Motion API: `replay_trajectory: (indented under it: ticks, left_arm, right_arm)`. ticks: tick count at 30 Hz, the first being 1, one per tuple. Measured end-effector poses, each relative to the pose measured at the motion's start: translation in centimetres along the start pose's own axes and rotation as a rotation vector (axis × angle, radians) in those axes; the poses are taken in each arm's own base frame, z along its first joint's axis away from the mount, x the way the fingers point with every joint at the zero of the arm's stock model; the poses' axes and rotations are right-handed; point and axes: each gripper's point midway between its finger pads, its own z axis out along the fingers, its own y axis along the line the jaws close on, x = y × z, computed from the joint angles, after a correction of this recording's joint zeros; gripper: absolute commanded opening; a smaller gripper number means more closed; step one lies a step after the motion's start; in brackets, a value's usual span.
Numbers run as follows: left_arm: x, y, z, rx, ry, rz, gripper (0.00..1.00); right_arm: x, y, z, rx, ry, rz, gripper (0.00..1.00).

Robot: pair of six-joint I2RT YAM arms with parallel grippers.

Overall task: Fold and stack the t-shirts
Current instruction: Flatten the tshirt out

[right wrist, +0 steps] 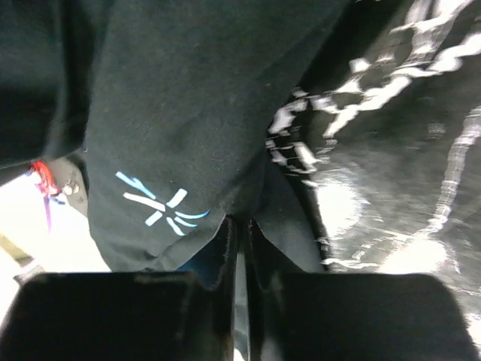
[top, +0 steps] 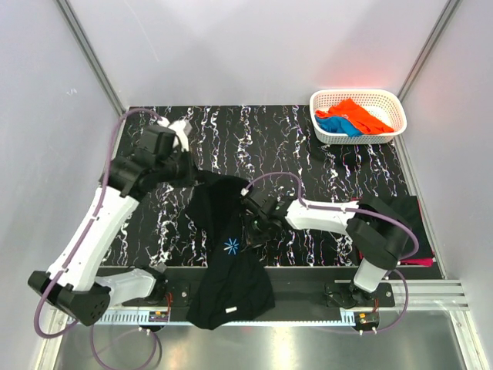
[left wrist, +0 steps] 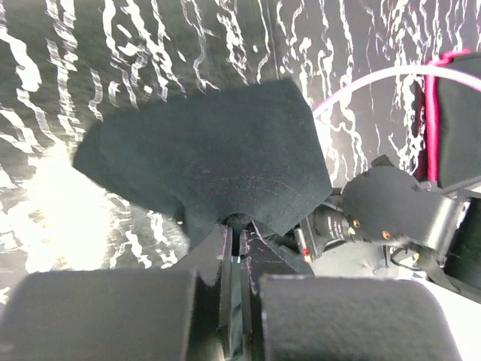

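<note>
The black t-shirt [top: 231,270] lies on the table [top: 308,146], its lower end hanging over the near edge. The left gripper [left wrist: 239,229] is clamped on its far corner, the right gripper [right wrist: 240,226] on its side edge

Top camera: high behind the near edge, facing down on the whole black white-veined tabletop [top: 293,146]. Wrist cameras: very close, facing forward and down. All three share the large black cloth t-shirt [top: 219,277].

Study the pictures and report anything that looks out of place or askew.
The black t-shirt lies crooked and bunched, its lower end trailing off the near edge of the table. The left gripper and right gripper each pinch it.
</note>
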Motion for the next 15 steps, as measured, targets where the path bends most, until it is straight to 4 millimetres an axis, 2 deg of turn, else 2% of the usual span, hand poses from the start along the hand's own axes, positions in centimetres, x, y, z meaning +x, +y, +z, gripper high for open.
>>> replay_trajectory:
  ticks: [3, 6, 8, 11, 15]
  left_arm:
    - [-2.4, 0.1, -2.8, -0.030, -0.081, 0.019, 0.00]
    - [-5.1, 0.4, -6.5, -0.071, -0.199, 0.034, 0.00]
    - [-6.5, 0.4, -9.2, -0.083, -0.287, 0.037, 0.00]
    - [-7.0, 0.4, -13.0, -0.094, -0.390, 0.037, 0.00]
    - [-7.1, 1.0, -17.4, -0.123, -0.511, 0.026, 0.00]
  right_arm:
    - [-1.0, -1.5, -1.0, 0.066, -0.043, -0.003, 0.00]
    - [-2.8, -3.5, -4.2, 0.127, -0.131, 0.011, 0.00]
    - [-4.5, -4.5, -7.7, 0.156, -0.226, 0.015, 0.00]
    - [-6.6, -5.0, -14.1, 0.178, -0.384, -0.015, 0.00]
    - [-9.4, -3.0, -23.0, 0.196, -0.597, -0.155, 0.00]
